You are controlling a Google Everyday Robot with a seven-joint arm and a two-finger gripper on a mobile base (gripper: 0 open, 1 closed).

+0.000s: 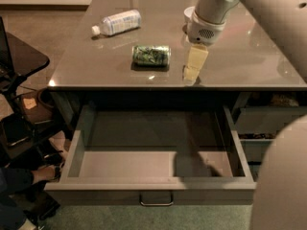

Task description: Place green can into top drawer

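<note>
Gripper point(191, 73): pale, pointing down, low over the table point(249, 61) near its front edge; holds nothing.
Gripper state: seen as one block, so open or closed cannot be told.
Arm point(214, 5): comes down from the upper right, white and grey wrist just above the gripper.
Green can point(151, 55): lies on its side on the table, just left of the gripper and apart from it.
Can's long axis: runs left to right, parallel to the table's front edge, one silvery end facing left and the other facing the gripper.
Top drawer point(148, 184): below the table's front edge, pulled out, inside bare, with the bar handle point(156, 201) at the centre of its front.
Bottle point(117, 22): on its side behind and left of the can, white cap pointing left.
White bowl point(187, 12): behind the wrist, mostly hidden.
Narrower drawers point(268, 120): right of the top drawer, partly out.
</note>
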